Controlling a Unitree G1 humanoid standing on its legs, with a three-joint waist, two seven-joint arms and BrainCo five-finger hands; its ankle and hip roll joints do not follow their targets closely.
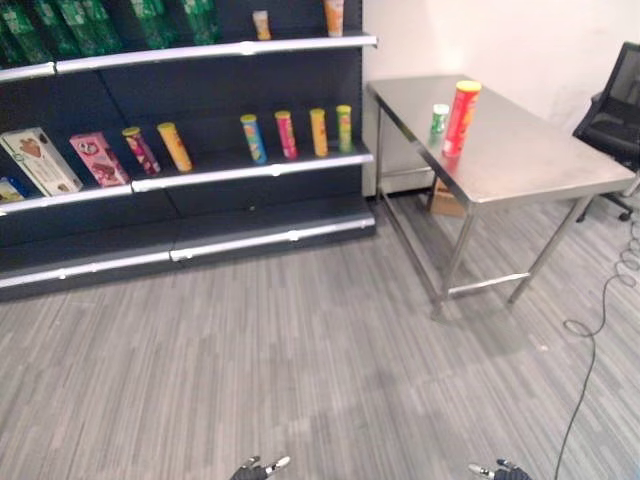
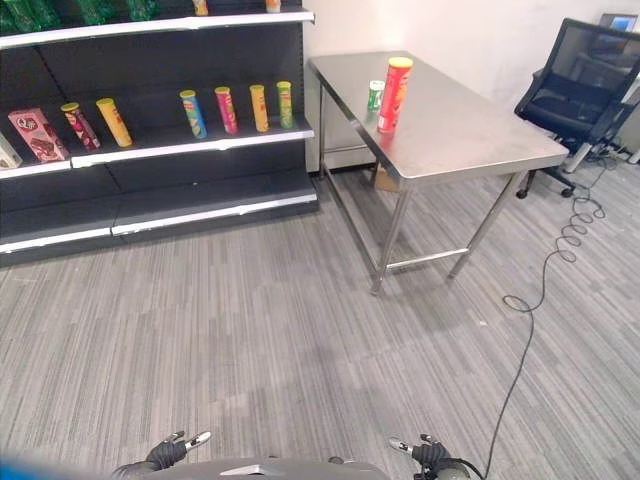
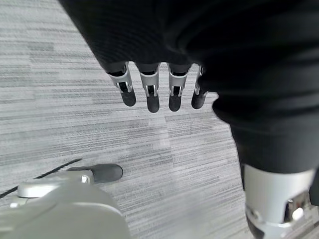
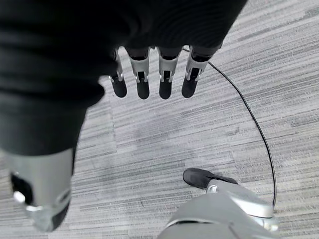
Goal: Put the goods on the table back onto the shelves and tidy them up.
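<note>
A tall red canister (image 1: 461,118) with a yellow lid stands on the steel table (image 1: 520,160) near its left edge, and a small green can (image 1: 439,121) stands just behind it. My left hand (image 1: 258,468) and right hand (image 1: 498,470) hang low at the bottom of the eye views, far from the table. In the wrist views the left hand's fingers (image 3: 149,92) and the right hand's fingers (image 4: 149,79) point down at a slant over the grey floor with nothing in them.
A dark shelf unit (image 1: 200,175) lines the back left. Its middle shelf carries several upright canisters (image 1: 287,134) and boxes (image 1: 40,160); green bottles (image 1: 80,25) stand on the top shelf. A black office chair (image 1: 615,120) is at the far right.
</note>
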